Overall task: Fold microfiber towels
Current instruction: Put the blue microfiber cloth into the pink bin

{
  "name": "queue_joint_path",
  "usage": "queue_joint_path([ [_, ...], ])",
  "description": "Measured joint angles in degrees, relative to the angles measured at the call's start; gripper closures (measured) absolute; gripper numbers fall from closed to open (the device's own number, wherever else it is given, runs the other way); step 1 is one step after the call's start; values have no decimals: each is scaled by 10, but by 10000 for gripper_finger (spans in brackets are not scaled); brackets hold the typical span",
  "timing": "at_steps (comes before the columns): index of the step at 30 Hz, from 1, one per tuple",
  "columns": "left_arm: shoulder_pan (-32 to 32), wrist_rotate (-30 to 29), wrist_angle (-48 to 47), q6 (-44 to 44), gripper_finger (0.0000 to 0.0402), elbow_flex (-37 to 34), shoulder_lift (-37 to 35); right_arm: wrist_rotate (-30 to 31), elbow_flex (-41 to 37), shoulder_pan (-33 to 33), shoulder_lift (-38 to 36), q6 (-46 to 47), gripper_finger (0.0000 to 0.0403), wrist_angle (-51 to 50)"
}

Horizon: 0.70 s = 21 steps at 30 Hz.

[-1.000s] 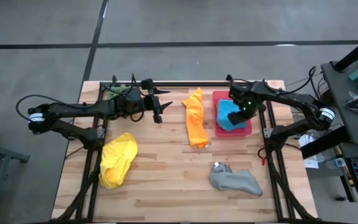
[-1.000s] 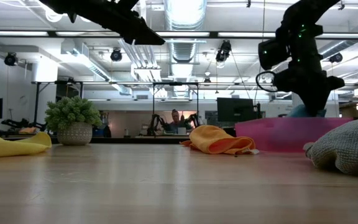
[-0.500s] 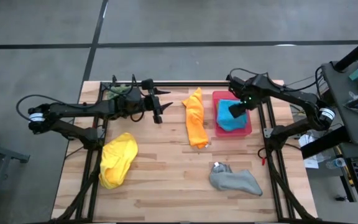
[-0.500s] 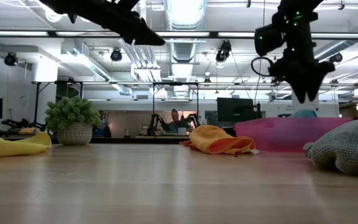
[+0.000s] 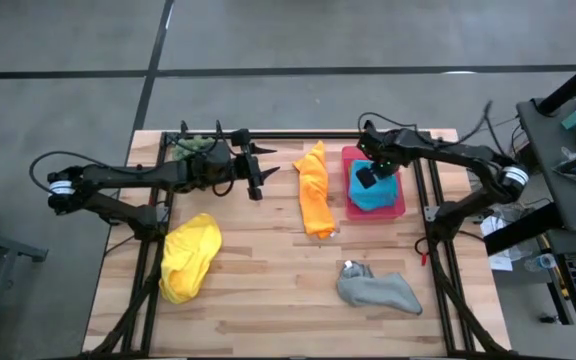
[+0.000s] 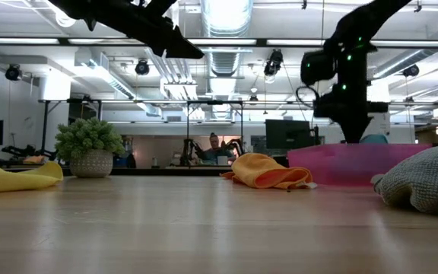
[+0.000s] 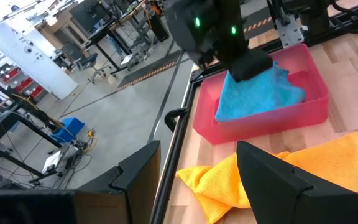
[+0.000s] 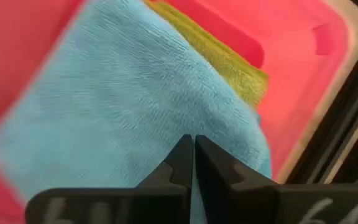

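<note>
Pink tray [image 5: 400, 208] near the counter's [image 5: 268, 300] far right corner, just inside the black frame rail on that side; blue towel [image 5: 376, 195] folded inside it, lime towel [image 8: 229, 59] peeking out beneath in the right wrist view. Right pincer [image 5: 366, 178] poised over the blue towel's far left part, fingers pressed together on nothing, tips clear of the cloth; a second ago at about the same height with jaws slightly apart, since closed and shifted toward the far edge. Left pincer [image 5: 256, 172] parked high near the far edge, left of centre, jaws half open and empty, unchanged. Orange towel [image 5: 315, 188] crumpled lengthwise just left of the tray, running from the far edge toward mid-counter. Yellow towel [image 5: 189, 256] bunched by the left edge, grey towel [image 5: 378, 290] heaped toward the near right corner; neither moved. Plant [image 6: 90, 146] in the far left corner, behind the left arm. Broad bare wood across the middle and along the near edge between yellow and grey; a narrow bare strip between orange towel and tray.
</note>
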Motion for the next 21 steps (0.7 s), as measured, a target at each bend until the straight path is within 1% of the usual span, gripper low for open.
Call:
queue_joint_path([
  [4,0,0,0,0,206,0,0,62,-7,-1,45,-35,394,37],
  [6,0,0,0,0,206,0,0,76,-3,1,59,-53,394,61],
  [12,0,0,0,-1,206,0,-1,79,1,1,73,-99,394,129],
  [21,0,0,0,-1,206,0,-1,79,-17,1,89,-93,394,121],
])
